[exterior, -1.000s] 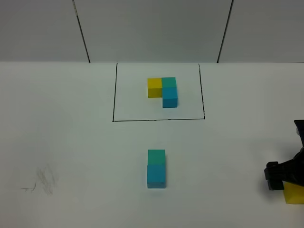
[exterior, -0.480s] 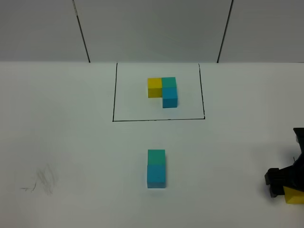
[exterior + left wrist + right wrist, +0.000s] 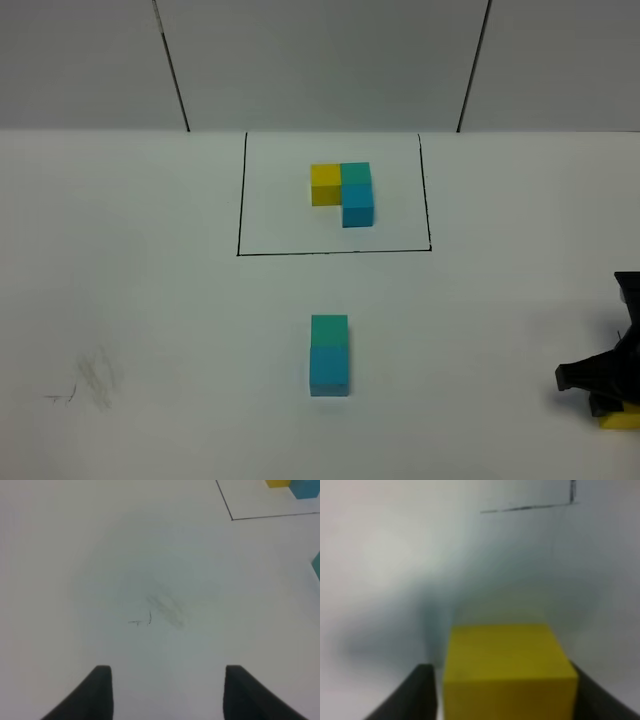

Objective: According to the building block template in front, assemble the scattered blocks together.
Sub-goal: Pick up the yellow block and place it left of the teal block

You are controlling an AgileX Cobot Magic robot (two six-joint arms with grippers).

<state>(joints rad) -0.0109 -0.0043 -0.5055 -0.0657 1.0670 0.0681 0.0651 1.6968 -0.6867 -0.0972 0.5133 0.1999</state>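
Observation:
The building block template (image 3: 342, 193), a yellow, teal-green and sky-blue L, sits inside a thin black rectangle (image 3: 335, 252) at the back middle. In front of it, two of the scattered blocks lie joined: the teal-green cube (image 3: 329, 330) behind the sky-blue cube (image 3: 329, 370). The yellow cube (image 3: 622, 419) lies at the right edge near the front. My right gripper (image 3: 610, 402) is down over it. In the right wrist view the yellow cube (image 3: 507, 670) fills the gap between the dark fingers. My left gripper (image 3: 167, 692) hangs mostly shut over bare table.
The white table (image 3: 150, 300) carries faint pencil smudges (image 3: 90, 380) at the front left, which also show under the left gripper as smudges (image 3: 165, 610). Grey wall panels rise behind the table's back edge.
The right gripper has sunk lower over the yellow cube and its fingers have closed in against the cube's sides. The joined cubes, the template and the left gripper have not moved.

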